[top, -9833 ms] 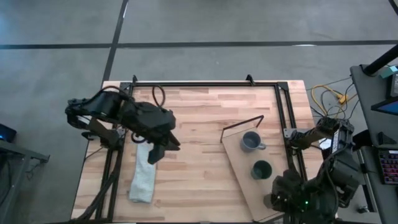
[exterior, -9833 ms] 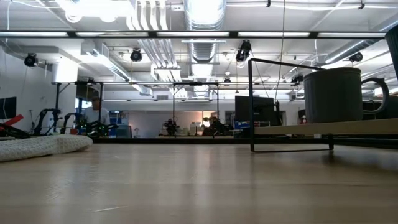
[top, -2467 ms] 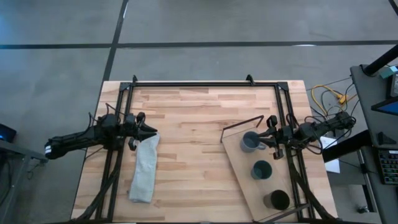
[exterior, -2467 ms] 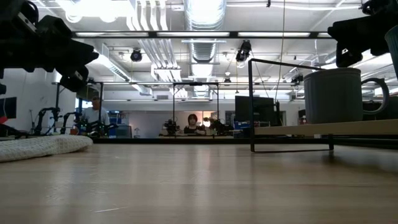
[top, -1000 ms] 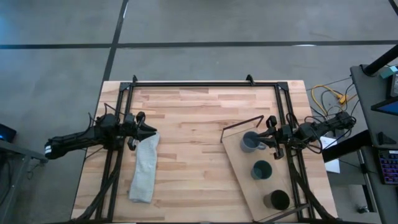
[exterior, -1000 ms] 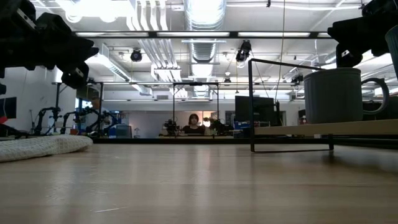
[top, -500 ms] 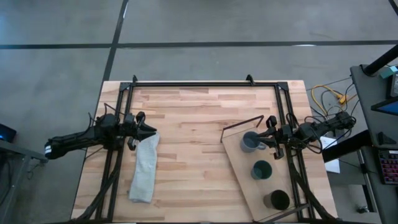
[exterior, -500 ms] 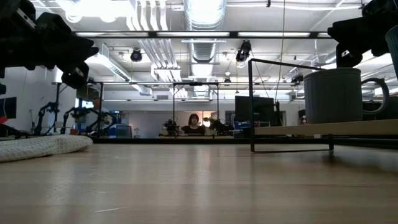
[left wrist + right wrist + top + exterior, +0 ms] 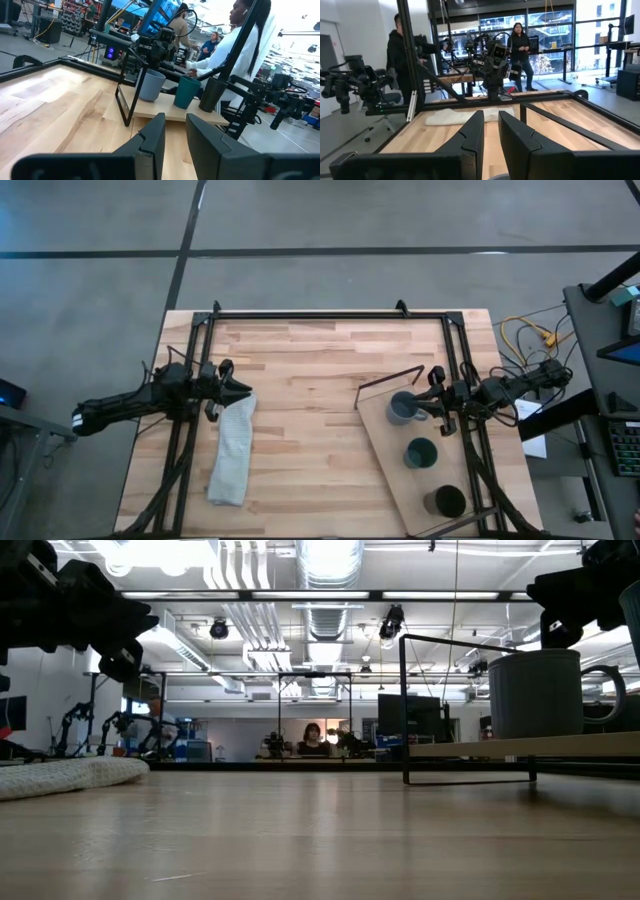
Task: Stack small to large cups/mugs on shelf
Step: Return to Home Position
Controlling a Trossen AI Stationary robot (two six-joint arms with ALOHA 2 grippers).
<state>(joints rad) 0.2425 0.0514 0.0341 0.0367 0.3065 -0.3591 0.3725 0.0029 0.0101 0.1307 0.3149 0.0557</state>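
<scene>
Left gripper (image 9: 243, 392) and right gripper (image 9: 434, 404) sit parted, empty; blue-grey mug (image 9: 402, 408) looks rigid, chippable, best pinched at rim.

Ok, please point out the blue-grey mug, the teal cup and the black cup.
blue-grey mug (image 9: 401, 408): high view, its open inside.
teal cup (image 9: 420, 452): high view, its open inside.
black cup (image 9: 449, 501): high view, its open inside.

A pale rectangular wooden shelf board (image 9: 440, 477) lies at the table's 4 o'clock. Upright on it, running toward 5 o'clock, stand a blue-grey mug (image 9: 402, 408), a dark teal cup (image 9: 420, 452) and a black cup (image 9: 448, 501).
</scene>
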